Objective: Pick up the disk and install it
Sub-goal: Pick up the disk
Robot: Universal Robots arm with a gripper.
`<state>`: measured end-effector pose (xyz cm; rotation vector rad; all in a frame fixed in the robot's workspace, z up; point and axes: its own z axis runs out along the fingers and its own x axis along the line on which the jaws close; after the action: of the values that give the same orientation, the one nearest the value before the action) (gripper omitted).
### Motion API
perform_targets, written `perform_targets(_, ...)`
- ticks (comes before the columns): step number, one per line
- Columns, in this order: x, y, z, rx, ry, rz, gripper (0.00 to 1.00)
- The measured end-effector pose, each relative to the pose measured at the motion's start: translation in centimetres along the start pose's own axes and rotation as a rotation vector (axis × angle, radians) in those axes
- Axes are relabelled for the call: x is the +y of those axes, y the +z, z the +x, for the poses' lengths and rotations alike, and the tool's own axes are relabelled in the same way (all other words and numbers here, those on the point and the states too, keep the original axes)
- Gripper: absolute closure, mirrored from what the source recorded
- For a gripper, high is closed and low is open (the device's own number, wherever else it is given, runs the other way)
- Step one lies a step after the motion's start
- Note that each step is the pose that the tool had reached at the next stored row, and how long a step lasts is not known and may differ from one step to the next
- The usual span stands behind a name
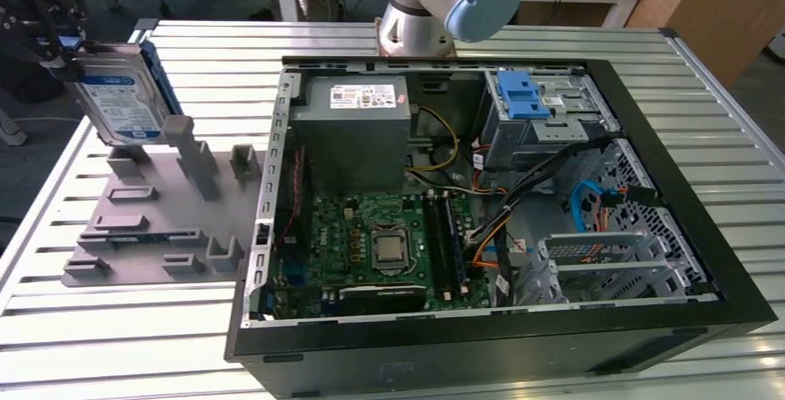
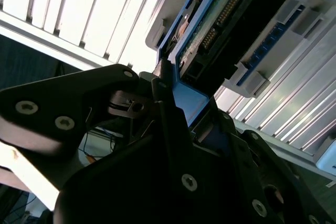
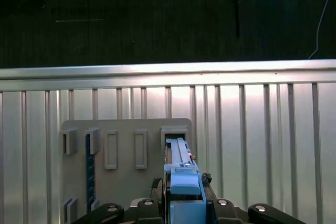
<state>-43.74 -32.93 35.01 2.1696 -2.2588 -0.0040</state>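
Note:
My gripper [image 1: 62, 46] is at the exterior view's far left, shut on the top edge of the disk [image 1: 117, 97]. The disk is a silver drive with a white and blue label and blue side rails. It hangs upright and slightly tilted, its lower end just above the grey holder plate [image 1: 147, 225] and apart from the slot posts. In the first wrist view I look down the disk's blue rail [image 3: 181, 179], with the holder plate [image 3: 126, 182] underneath. The second wrist view shows the disk's circuit-board side [image 2: 220, 30] between my dark fingers [image 2: 168, 129].
An open black computer case [image 1: 491, 345] lies to the exterior view's right of the plate. It holds a motherboard [image 1: 381, 244], a grey power supply box [image 1: 356, 115], a silver cage with a blue latch [image 1: 528, 101] and a silver bay [image 1: 608, 262]. The arm's base [image 1: 424, 23] stands behind the case on the slatted table [image 1: 110, 345].

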Motion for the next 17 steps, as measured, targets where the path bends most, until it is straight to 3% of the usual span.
perform_targets(17,0.01,-1.29,0.01,0.0,0.0,-0.0001,0.63)
